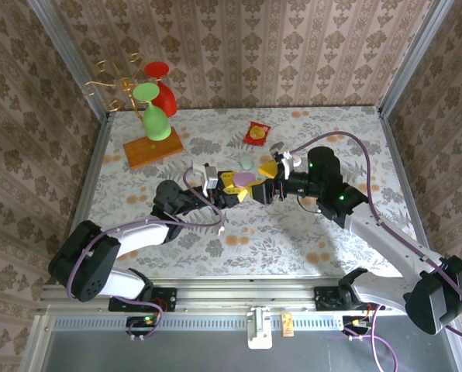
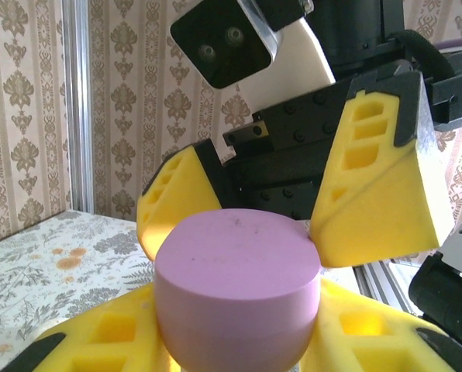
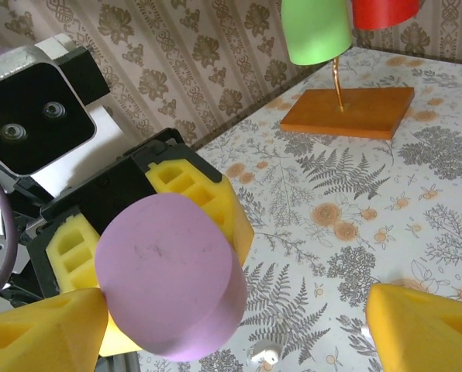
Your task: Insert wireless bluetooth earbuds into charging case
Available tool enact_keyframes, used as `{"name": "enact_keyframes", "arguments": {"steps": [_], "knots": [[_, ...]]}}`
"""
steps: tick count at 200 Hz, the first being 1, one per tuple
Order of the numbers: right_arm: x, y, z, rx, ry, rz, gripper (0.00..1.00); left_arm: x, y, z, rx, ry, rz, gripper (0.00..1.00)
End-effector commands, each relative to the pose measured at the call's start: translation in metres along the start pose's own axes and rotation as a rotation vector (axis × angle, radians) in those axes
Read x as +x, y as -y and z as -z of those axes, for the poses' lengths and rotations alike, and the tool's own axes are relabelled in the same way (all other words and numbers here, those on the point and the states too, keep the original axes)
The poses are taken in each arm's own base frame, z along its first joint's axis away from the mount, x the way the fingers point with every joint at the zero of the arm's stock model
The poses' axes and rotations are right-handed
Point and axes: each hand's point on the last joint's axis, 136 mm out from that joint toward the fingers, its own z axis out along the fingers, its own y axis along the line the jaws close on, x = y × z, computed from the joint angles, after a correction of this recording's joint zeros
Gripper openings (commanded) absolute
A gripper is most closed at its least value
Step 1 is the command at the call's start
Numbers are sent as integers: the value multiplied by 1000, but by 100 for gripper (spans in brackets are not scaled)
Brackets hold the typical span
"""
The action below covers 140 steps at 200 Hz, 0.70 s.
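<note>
My left gripper [image 1: 237, 184] is shut on a lilac-purple charging case [image 1: 243, 179], held above the middle of the table. In the left wrist view the case [image 2: 239, 294] sits between my yellow pads [image 2: 99, 341], its flat face turned toward the right gripper [image 2: 281, 198]. My right gripper [image 1: 263, 181] stands open just in front of the case, one finger on each side and apart from it. In the right wrist view the case [image 3: 169, 275] is at lower left, and a small white earbud [image 3: 266, 354] lies on the table beneath it.
A pale green case [image 1: 246, 161] lies just behind the grippers, and a red-and-yellow packet [image 1: 256, 133] farther back. A wooden stand [image 1: 153, 149] with green and red cups is at the back left. Walls close in the table [image 1: 324, 240] on three sides.
</note>
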Motion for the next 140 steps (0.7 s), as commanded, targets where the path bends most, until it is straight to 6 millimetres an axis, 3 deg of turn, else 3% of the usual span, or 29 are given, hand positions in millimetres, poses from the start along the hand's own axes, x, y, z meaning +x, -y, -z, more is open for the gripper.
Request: {"name": "enact_keyframes", "arguments": {"steps": [1, 52, 94, 140], "knots": [[-27, 9, 3, 54, 71, 5, 86, -1, 16, 0, 54, -9, -32, 23], [-29, 16, 0, 65, 69, -1, 86, -3, 16, 0, 45, -13, -45, 23], [-17, -15, 6, -86, 29, 87, 88, -3, 8, 1, 3, -16, -35, 24], [1, -3, 4, -37, -18, 82, 88, -7, 5, 1, -11, -8, -33, 23]]}}
